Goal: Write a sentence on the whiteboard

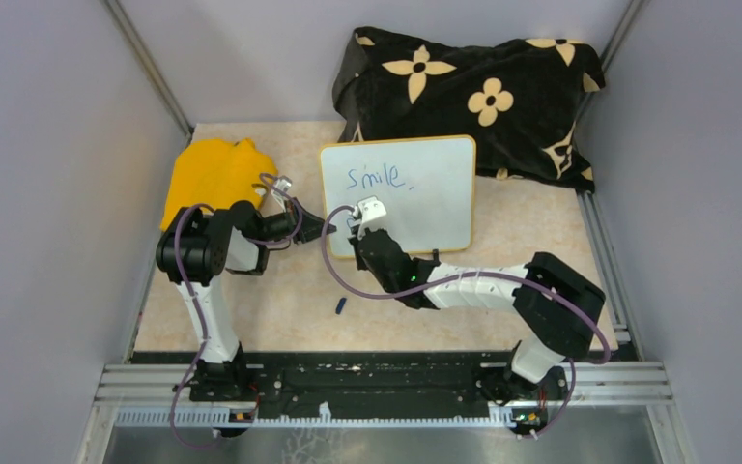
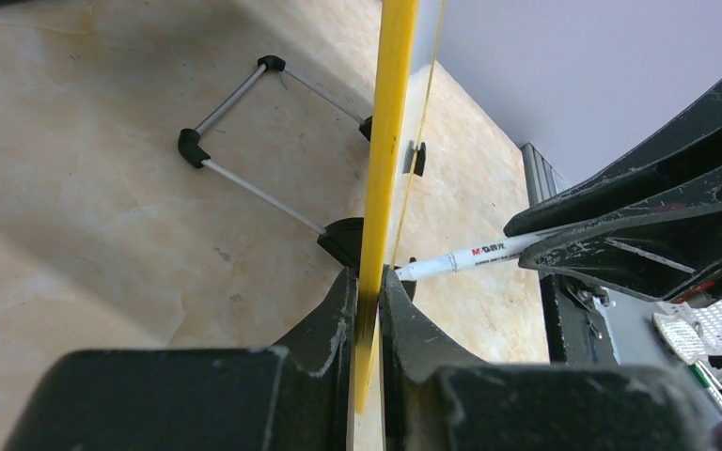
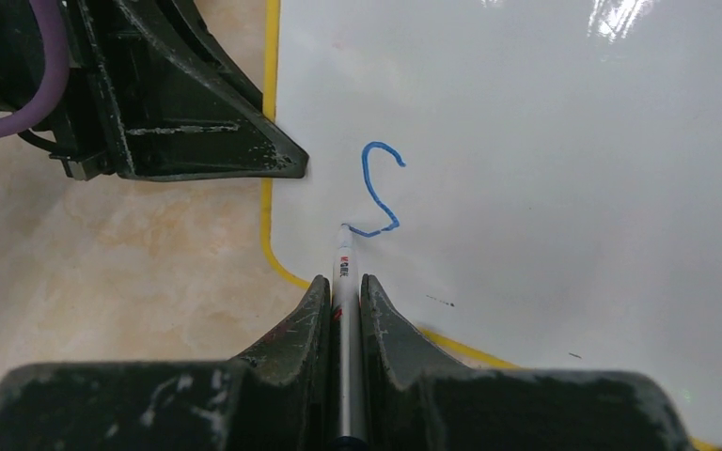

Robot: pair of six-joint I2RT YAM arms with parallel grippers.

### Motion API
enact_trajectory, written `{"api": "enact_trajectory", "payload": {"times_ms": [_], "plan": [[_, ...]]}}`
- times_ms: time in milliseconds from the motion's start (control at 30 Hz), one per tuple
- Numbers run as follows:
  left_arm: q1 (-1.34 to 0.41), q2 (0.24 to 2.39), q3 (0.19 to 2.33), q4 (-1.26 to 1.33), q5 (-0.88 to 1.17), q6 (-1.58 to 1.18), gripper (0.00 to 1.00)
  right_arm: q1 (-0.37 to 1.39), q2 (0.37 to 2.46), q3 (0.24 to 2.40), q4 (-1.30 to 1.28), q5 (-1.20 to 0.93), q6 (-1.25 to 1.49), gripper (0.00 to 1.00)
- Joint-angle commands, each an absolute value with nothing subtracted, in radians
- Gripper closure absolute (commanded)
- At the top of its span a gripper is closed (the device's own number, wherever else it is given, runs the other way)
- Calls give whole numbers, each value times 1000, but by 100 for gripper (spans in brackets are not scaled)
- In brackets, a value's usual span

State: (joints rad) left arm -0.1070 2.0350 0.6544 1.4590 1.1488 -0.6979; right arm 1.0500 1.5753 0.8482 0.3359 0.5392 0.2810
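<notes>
The whiteboard point(image 1: 415, 193) stands tilted on the table, white with a yellow rim. Blue writing "Smile," point(image 1: 375, 177) is on its upper line. In the right wrist view a blue letter "S" point(image 3: 381, 188) starts the second line near the board's lower left corner. My left gripper point(image 1: 321, 227) is shut on the board's yellow left rim point(image 2: 383, 188). My right gripper point(image 1: 353, 220) is shut on a white marker point(image 3: 345, 282), whose tip touches the board at the bottom of the "S". The marker also shows in the left wrist view point(image 2: 475, 256).
A black cloth with cream flowers point(image 1: 473, 97) lies behind the board. A yellow cloth point(image 1: 214, 174) lies at the back left. A small blue marker cap point(image 1: 340, 306) lies on the table in front. The board's wire stand point(image 2: 244, 122) shows behind it.
</notes>
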Motion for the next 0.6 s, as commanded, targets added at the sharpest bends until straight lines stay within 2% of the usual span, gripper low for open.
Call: {"api": "enact_trajectory", "payload": {"times_ms": [0,200,567], "plan": [[-120,2051,666,1434,1150,-684,100,1049,1609,917,377,525,295,100],[-119,2050,666,1431,1149,-681,100,1052,1589,914,369,525,293,100],[-120,2046,667,1430,1149,-683,100,1037,1411,821,357,627,279,100]]}}
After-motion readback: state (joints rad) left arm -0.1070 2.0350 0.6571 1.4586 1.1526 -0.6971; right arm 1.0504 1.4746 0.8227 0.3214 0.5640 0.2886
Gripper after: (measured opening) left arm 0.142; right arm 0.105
